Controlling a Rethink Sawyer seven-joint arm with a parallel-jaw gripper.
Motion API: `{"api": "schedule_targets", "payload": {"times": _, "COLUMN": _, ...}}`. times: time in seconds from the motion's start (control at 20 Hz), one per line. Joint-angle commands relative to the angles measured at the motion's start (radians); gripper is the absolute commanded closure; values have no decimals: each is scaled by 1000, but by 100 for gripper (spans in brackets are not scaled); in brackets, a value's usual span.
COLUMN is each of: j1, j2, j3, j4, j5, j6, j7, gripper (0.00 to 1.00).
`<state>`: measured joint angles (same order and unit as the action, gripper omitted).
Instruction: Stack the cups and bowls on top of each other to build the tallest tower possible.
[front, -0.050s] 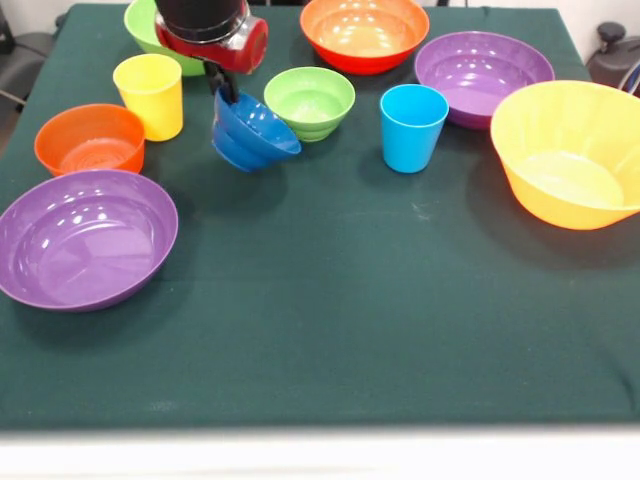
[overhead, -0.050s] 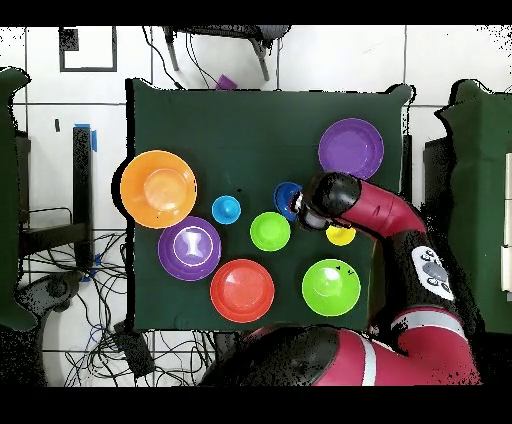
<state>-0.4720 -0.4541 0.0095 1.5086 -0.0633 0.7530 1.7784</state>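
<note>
My gripper (front, -0.050s: 226, 94) is shut on the rim of the small dark blue bowl (front, -0.050s: 255, 135), which hangs tilted just above the green cloth. The yellow cup (front, -0.050s: 150, 93) stands to its left and a small green bowl (front, -0.050s: 311, 101) to its right. The light blue cup (front, -0.050s: 413, 125) stands further right. From overhead, the gripper (overhead, -0.050s: 301, 208) meets the blue bowl (overhead, -0.050s: 286, 194) between the green bowl (overhead, -0.050s: 270, 231) and the yellow cup (overhead, -0.050s: 341, 236). No tower is in view; each piece but the dark blue bowl stands alone, mouth up.
Other bowls ring the table (front, -0.050s: 330, 320): a big orange one (front, -0.050s: 570, 150) at the right, purple ones at the left front (front, -0.050s: 85, 238) and back right (front, -0.050s: 483, 72), red-orange ones at the back (front, -0.050s: 365, 32) and left (front, -0.050s: 90, 140), and a green one (front, -0.050s: 145, 28) behind the arm.
</note>
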Motion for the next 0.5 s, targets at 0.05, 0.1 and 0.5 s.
{"api": "schedule_targets", "payload": {"times": 0.05, "j1": -10, "j2": 90, "j3": 112, "j4": 47, "j5": -88, "j6": -88, "j7": -77, "gripper": 100}}
{"api": "schedule_targets", "payload": {"times": 0.1, "j1": -12, "j2": 98, "j3": 114, "j4": 37, "j5": -89, "j6": -86, "j7": -77, "gripper": 100}}
{"api": "schedule_targets", "payload": {"times": 0.5, "j1": -55, "j2": 90, "j3": 176, "j4": 58, "j5": -133, "j6": -173, "j7": -119, "gripper": 0}}
